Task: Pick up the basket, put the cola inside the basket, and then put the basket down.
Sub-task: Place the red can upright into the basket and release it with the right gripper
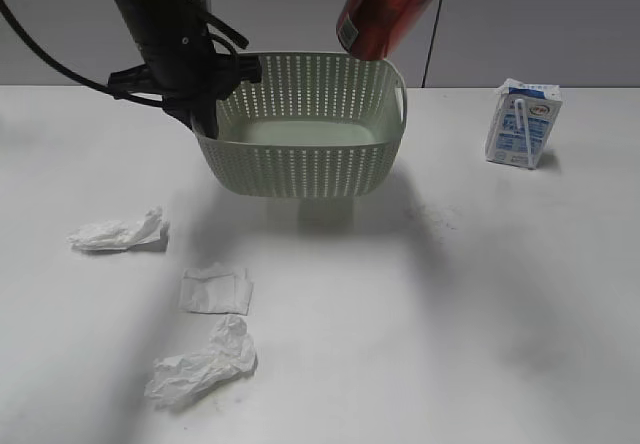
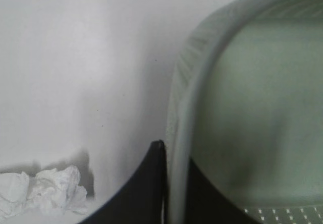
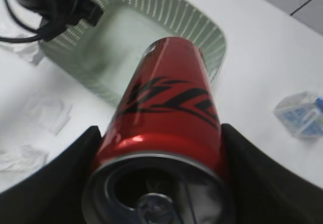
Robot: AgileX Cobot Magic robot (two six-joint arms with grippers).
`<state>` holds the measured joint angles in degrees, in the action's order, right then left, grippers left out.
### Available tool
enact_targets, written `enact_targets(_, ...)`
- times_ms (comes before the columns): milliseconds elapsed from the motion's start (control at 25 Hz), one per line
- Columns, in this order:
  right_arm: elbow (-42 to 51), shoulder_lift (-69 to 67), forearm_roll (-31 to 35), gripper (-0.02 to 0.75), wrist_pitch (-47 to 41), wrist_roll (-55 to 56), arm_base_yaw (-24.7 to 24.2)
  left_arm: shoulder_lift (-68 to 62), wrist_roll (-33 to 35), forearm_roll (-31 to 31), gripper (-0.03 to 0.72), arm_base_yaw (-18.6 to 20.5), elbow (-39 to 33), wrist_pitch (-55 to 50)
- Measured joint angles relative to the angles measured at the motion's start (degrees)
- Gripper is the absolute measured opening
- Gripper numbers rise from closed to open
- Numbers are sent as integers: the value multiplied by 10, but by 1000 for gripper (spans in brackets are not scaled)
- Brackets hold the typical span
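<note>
The pale green slotted basket [image 1: 300,154] hangs tilted above the white table, its shadow below it. My left gripper [image 1: 205,114] is shut on the basket's left rim, with one finger outside and one inside the wall [image 2: 176,183]. My right gripper [image 3: 159,148] is shut on the red cola can [image 3: 164,113], silver top toward the wrist camera. The can [image 1: 385,9] is held tilted above the basket's back right corner, outside it. The basket [image 3: 126,42] shows empty below the can in the right wrist view.
A blue-and-white drink carton [image 1: 523,122] stands at the right of the table. Three crumpled white tissues lie front left: one [image 1: 120,232], a flat one [image 1: 215,291] and one [image 1: 200,369]. A tissue [image 2: 45,191] also shows in the left wrist view.
</note>
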<state>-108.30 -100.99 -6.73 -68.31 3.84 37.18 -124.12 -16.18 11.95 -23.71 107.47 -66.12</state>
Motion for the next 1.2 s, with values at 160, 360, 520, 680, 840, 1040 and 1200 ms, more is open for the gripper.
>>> enact_targets(160, -74, -94, 0, 498, 0, -38, -14, 0, 10, -1, -3, -1, 0, 4)
enact_targets(360, -117, -182, 1, 498, -1, -77, -14, 0, 15, -7, -3, -1, 0, 9)
enact_targets(520, -118, -221, 1, 498, -2, -91, -14, 0, 20, -11, -3, -1, 0, 14)
enact_targets(680, -118, -240, 5, 498, -2, -94, -14, 0, 29, -12, -3, -1, 0, 14)
enact_targets(840, -119, -241, 36, 498, -2, -94, -18, 0, 31, -12, -3, -1, 0, 14)
enact_targets(1040, -120, -241, 47, 525, 0, -111, -18, 0, 42, -12, -3, -1, 0, 12)
enact_targets(1200, -120, -241, 48, 562, 9, -113, -18, 0, 44, -15, -3, -1, 0, 8)
